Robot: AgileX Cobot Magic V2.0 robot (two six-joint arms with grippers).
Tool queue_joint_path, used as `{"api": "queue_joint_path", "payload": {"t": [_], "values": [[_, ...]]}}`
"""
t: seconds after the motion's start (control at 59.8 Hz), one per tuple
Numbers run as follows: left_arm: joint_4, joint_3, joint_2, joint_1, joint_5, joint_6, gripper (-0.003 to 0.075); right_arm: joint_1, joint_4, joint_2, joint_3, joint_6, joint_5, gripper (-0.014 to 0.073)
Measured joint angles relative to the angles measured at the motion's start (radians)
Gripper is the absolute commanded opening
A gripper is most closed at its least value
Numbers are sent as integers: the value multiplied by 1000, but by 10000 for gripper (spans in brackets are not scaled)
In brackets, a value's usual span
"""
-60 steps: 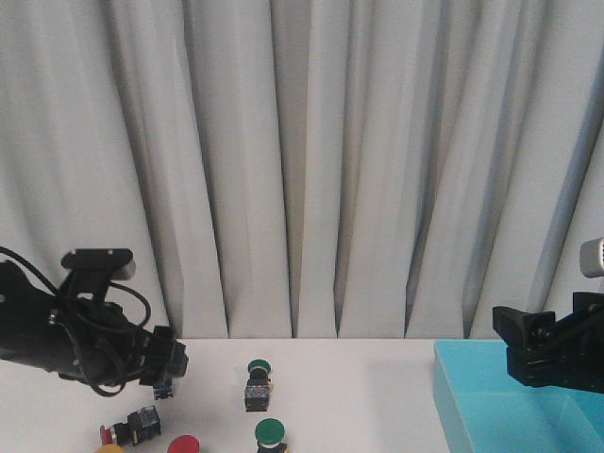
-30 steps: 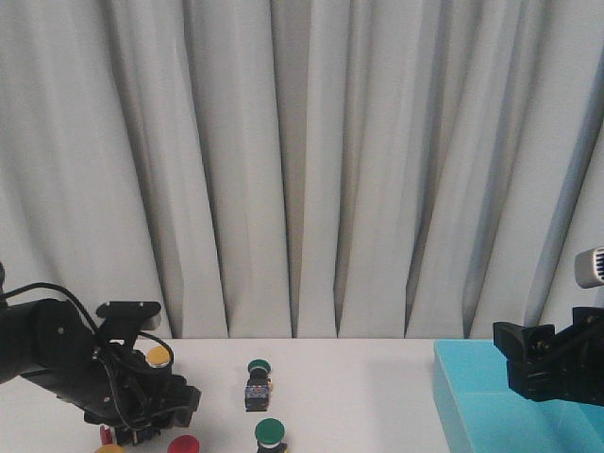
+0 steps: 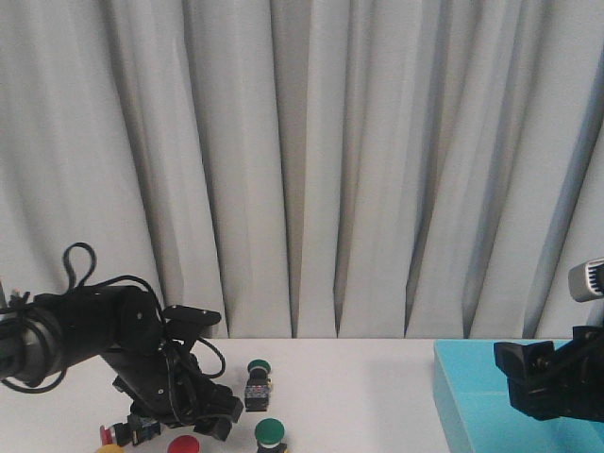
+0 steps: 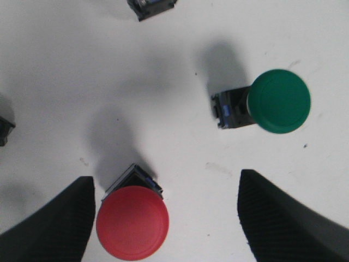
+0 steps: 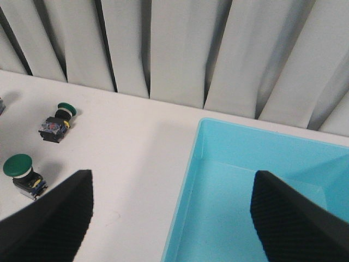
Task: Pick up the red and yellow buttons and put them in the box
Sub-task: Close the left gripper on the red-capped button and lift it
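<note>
Between your left hand's [image 4: 163,218] wide-spread fingers [image 4: 49,229], a red button [image 4: 132,222] sits on the white tabletop [image 4: 163,136], cap facing up at the wrist camera. Farther right, your right hand [image 5: 169,218] hangs open over the blue box [image 5: 262,207]. Two green buttons [image 3: 270,433] lie between.

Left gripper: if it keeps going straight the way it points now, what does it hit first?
Most likely the bare white table. The left gripper points down with open jaws, and the red button sits just inside one finger, so that could touch first; depth is unclear.
</note>
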Motion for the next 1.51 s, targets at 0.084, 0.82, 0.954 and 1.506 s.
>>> {"api": "queue_joint_path", "payload": {"t": [0.084,0.82,0.954,1.506], "values": [[57,-28,15,-4,26,-52,533,0,0,0,0,0,14,564],[120,-57,82,-4,117,-132,533,0,0,0,0,-4,23,564],[117,-57,101,-4,121,-133,533,0,0,0,0,-4,27,564],[120,-57,112,-4,65,-133,216,0,0,0,0,-4,34,564]]}}
